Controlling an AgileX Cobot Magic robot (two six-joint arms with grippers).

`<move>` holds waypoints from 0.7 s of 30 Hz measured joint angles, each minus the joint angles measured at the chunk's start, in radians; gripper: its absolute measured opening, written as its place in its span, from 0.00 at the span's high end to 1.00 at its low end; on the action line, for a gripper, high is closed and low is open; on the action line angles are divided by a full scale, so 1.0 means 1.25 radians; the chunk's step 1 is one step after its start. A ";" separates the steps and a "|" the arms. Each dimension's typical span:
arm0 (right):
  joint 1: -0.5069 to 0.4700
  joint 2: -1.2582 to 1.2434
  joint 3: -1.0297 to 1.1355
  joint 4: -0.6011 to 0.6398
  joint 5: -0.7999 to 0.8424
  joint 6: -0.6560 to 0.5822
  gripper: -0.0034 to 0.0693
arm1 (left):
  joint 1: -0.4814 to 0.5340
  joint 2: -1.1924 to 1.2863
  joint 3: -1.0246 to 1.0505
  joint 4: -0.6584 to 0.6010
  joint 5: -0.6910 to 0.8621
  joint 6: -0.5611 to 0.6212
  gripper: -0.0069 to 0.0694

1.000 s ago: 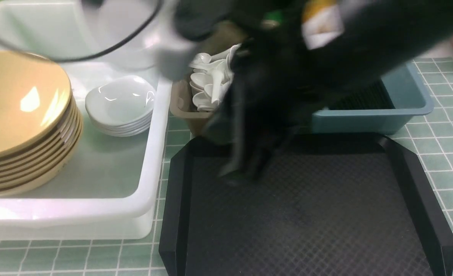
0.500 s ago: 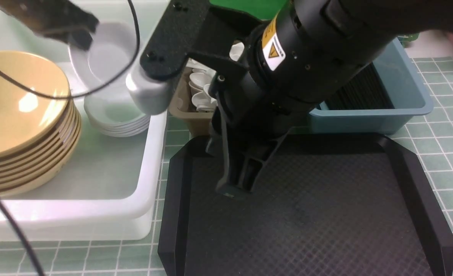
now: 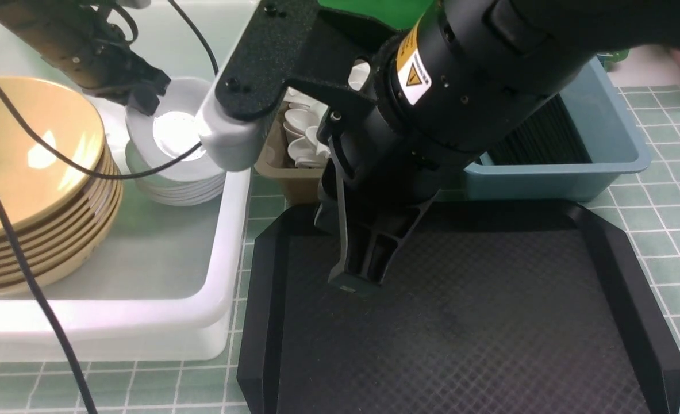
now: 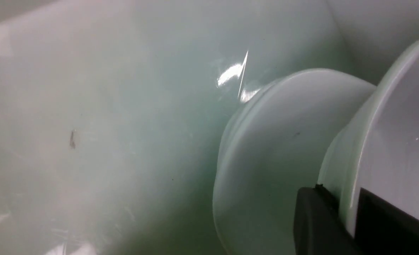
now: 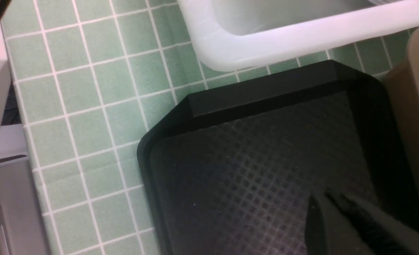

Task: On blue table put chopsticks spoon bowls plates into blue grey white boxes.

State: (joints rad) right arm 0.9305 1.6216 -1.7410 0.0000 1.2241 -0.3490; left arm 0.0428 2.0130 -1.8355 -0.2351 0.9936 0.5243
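Observation:
My left gripper [image 3: 143, 99] is shut on the rim of a white plate [image 3: 174, 133], which sits tilted on the stack of plates [image 3: 180, 185] inside the white box [image 3: 144, 322]. In the left wrist view the black fingers [image 4: 313, 216] pinch that plate's edge [image 4: 400, 124] just above the stack [image 4: 283, 148]. Tan bowls [image 3: 29, 172] are stacked beside it in the same box. White spoons [image 3: 300, 132] fill the grey box [image 3: 275, 167]. Black chopsticks [image 3: 541, 144] lie in the blue box [image 3: 604, 149]. My right gripper [image 3: 354, 283] [image 5: 324, 203] hangs shut and empty.
A black diamond-textured tray [image 3: 460, 322] lies on the blue table [image 3: 673, 190] under my right gripper, close to the white box's rim [image 5: 301, 39] and the grey box [image 5: 418, 106]. My right arm's bulk hides part of both small boxes. Cables trail over the bowls.
My left gripper has brought the white plate down from above the box onto the plate stack. My right arm swept in a second ago and has since held almost still over the tray.

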 joint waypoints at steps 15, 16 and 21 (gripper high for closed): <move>-0.001 0.000 0.000 -0.024 0.000 0.001 0.84 | -0.001 -0.032 -0.162 0.036 0.131 -0.166 0.27; -0.003 0.000 0.000 -0.036 0.000 0.003 0.84 | -0.005 -0.051 -0.192 0.040 0.165 -0.202 0.29; -0.034 -0.001 0.000 -0.052 0.014 0.009 0.84 | -0.057 -0.197 -0.201 0.068 0.199 -0.270 0.52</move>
State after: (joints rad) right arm 0.8880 1.6205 -1.7410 -0.0646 1.2421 -0.3377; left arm -0.0283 1.7664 -2.0871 -0.1499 1.2421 0.1868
